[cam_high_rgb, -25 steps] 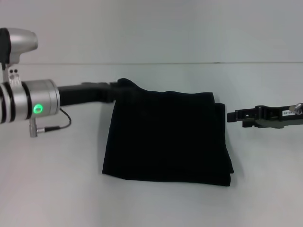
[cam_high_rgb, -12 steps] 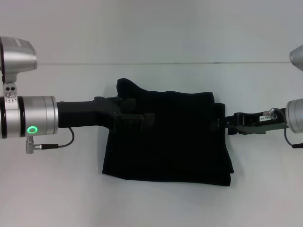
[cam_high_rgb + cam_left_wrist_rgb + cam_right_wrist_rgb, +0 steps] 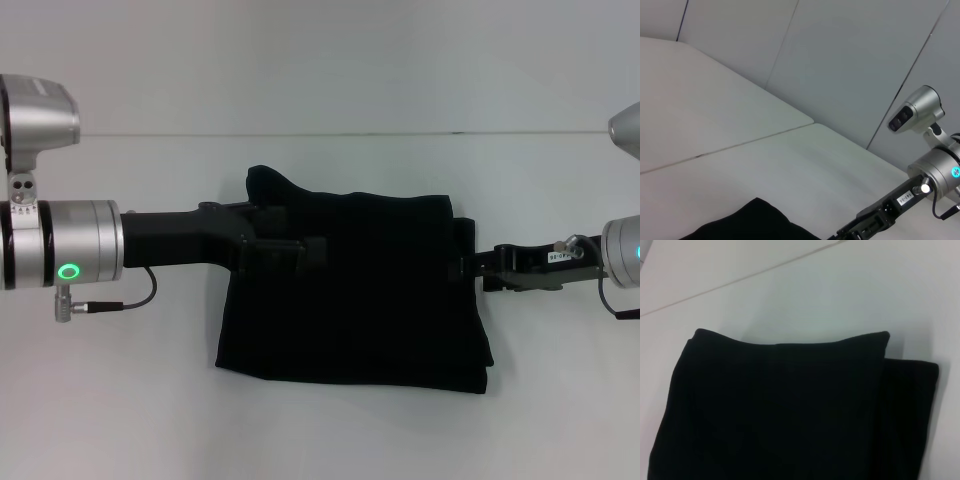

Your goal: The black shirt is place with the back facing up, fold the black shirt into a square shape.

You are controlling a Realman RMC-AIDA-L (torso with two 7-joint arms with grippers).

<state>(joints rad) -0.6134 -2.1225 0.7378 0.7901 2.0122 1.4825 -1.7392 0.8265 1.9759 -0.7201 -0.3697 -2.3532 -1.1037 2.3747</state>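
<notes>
Folding looks close to finished from where I sit. On my head view the black shirt (image 3: 350,290) lies in the middle of the white table (image 3: 110,400) as a compact, several-layered block, roughly square, with its plain back showing and no lettering in sight. Its near edge is fairly straight, its right side shows stacked layers, and its far-left corner rises in a small hump.

My left gripper (image 3: 300,255) reaches in from the left and sits over the shirt's upper-left part, well above the cloth. Black fingers on black fabric are hard to read, but its jaws stand wide apart. My right gripper (image 3: 470,265) comes in from the right and meets the shirt's right edge at about mid-height. It is touching or just beside the layers there; the jaws are parted, and I cannot tell whether they have hold of the edge.

The right wrist view shows the shirt's folded corner with one layer sitting slightly offset from the one below it, so the stack is not perfectly aligned.

I judge that the main folds are done. What is left seems to be tidying: flattening the hump, squaring the right-hand layers, then lifting both arms clear.
</notes>
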